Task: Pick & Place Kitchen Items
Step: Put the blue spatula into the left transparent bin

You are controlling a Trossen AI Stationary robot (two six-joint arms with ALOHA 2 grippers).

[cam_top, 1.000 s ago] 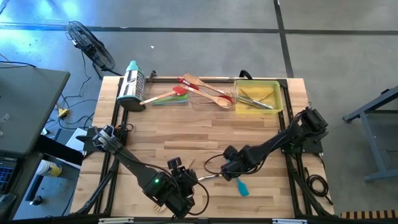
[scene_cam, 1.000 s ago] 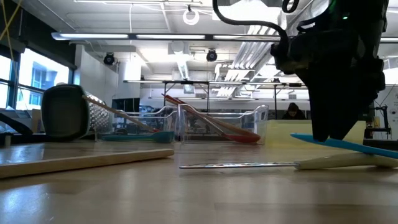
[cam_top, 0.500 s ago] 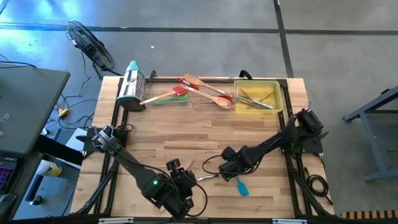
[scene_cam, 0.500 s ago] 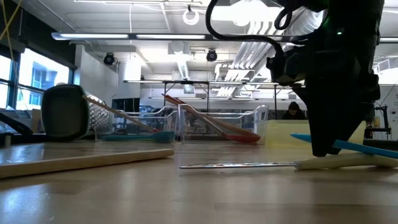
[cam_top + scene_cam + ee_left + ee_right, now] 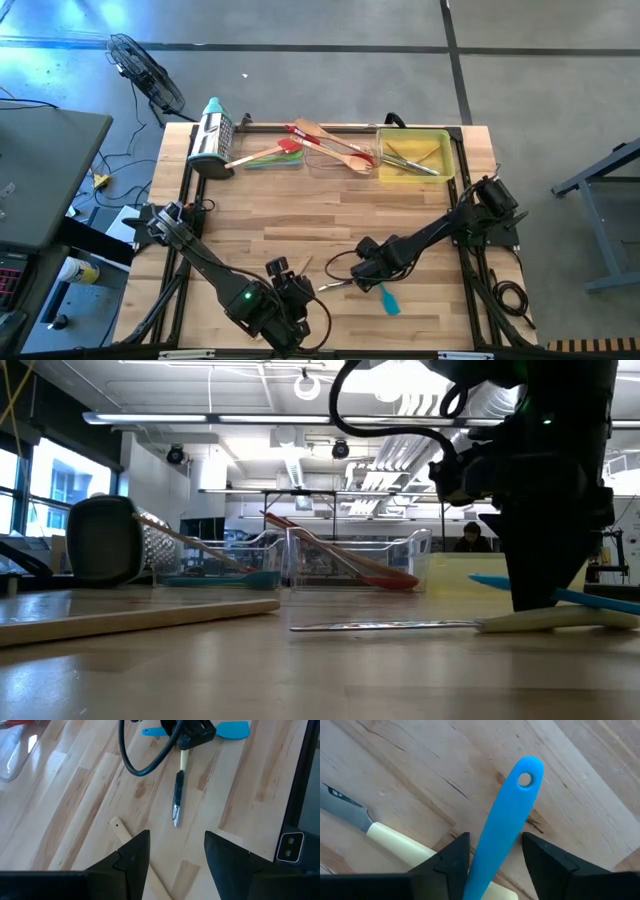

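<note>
Where gripper (image 5: 491,865) straddles, blue spatula (image 5: 504,825) lengthwise.

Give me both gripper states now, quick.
Left gripper: open, holding nothing, above the table's near edge.
Right gripper: fingers either side of the blue spatula handle; a firm grip cannot be told.

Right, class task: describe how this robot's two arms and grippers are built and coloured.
Both arms are black, jointed links. The left arm shows a small green light near its wrist. A black cable loops beside the right arm. The left gripper and the right gripper each have two dark, angular fingers.
</note>
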